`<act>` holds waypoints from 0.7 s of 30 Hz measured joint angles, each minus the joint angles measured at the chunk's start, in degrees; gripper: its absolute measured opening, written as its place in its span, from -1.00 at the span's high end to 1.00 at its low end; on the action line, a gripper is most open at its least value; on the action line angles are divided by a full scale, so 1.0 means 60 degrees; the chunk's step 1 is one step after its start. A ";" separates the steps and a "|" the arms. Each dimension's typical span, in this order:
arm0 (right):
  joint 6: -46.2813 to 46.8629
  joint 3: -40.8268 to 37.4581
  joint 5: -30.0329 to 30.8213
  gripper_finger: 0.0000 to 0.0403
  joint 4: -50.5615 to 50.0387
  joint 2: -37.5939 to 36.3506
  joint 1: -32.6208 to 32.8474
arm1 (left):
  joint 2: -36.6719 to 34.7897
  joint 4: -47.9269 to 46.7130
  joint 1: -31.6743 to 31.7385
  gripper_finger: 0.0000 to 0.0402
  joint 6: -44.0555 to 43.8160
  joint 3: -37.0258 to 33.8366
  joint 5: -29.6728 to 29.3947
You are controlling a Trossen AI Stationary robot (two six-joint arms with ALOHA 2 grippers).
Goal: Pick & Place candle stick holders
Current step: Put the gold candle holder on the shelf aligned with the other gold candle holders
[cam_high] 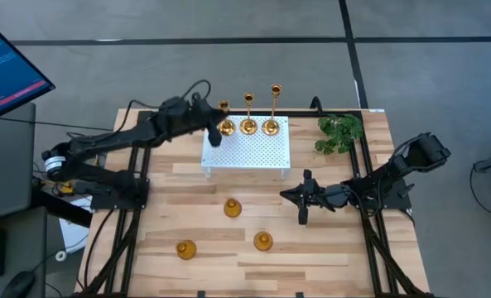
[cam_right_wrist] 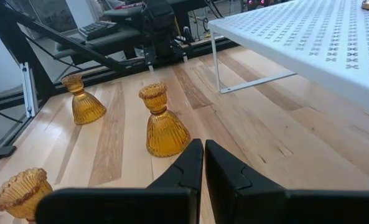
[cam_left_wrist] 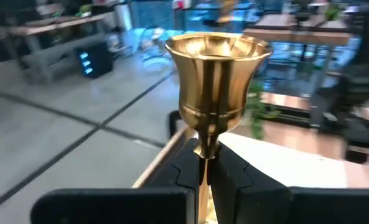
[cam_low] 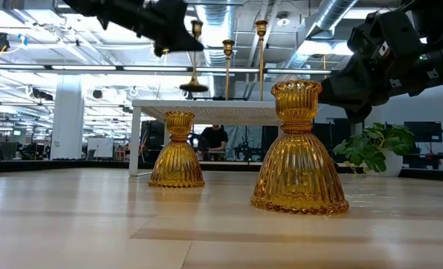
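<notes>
Three tall gold candle stick holders stand in a row at the far edge of the white perforated rack [cam_high: 247, 153]. My left gripper [cam_high: 219, 132] is shut on the leftmost one [cam_high: 225, 122], whose cup fills the left wrist view [cam_left_wrist: 218, 74]. In the low view its round base [cam_low: 193, 88] hangs a little above the rack top. The other two [cam_high: 248, 122] [cam_high: 271, 121] rest on their bases. Three short amber ribbed holders [cam_high: 233, 208] [cam_high: 185, 248] [cam_high: 262, 241] stand on the table. My right gripper [cam_high: 303, 203] is shut and empty, low over the table right of them. My left gripper pinches the leftmost tall holder's thin stem [cam_left_wrist: 203, 163] between its two fingers, just below the cup. The fingers come roughly level from the table's left and lie across the stem. The holder stays upright, its base a little clear of the rack.
A green plant stands in a white pot at the table's far right, beside the rack. A monitor [cam_high: 5, 70] stands off the table's left. Bare wood lies between the rack and the short holders.
</notes>
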 joint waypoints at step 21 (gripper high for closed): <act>0.0000 0.0000 0.0011 0.95 -0.0079 0.0000 0.0000 | 0.1205 0.0438 0.1041 0.92 -0.0622 0.0000 0.0866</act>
